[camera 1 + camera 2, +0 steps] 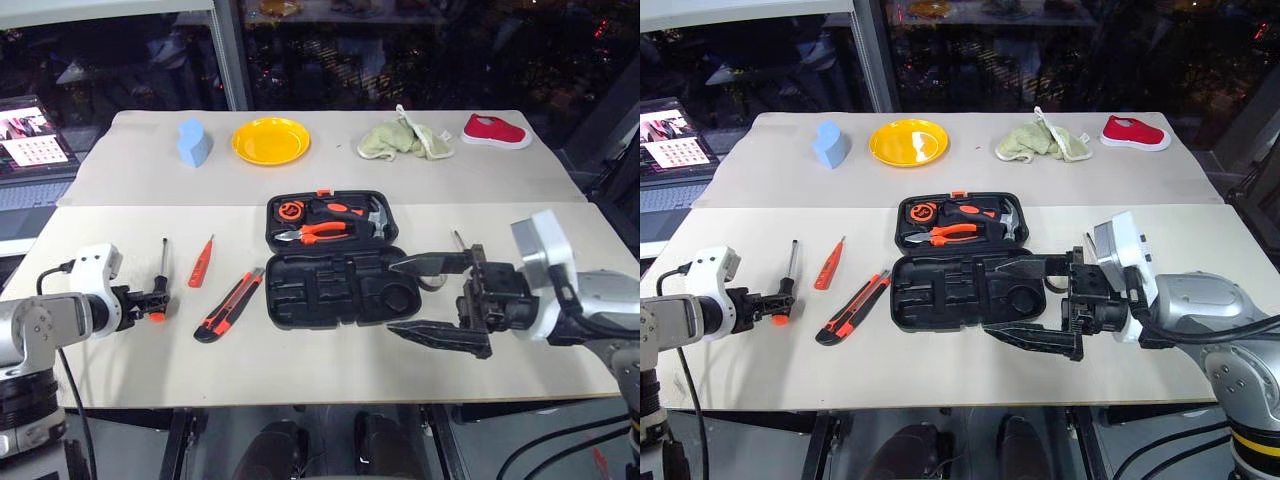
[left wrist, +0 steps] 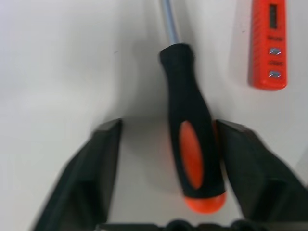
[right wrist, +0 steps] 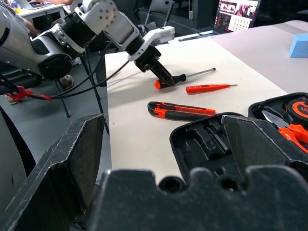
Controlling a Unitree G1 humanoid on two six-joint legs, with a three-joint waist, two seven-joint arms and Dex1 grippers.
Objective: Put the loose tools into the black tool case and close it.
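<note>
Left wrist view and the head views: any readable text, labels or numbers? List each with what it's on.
None can be read.
Orange tester screwdriver: small markings on its body, too blurred to read.
Laptop screen left of the table: a page with a grid of pictures, text too small to read.
Tape measure in the black tool case: a round face, no legible print.

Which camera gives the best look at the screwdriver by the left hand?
The left wrist view: the screwdriver lies close up between the left hand's fingers, with a gap on one side. Both head views show it small on the table, its handle at that hand. The right wrist view shows it from the side, far off, with the fingers around the handle.
</note>
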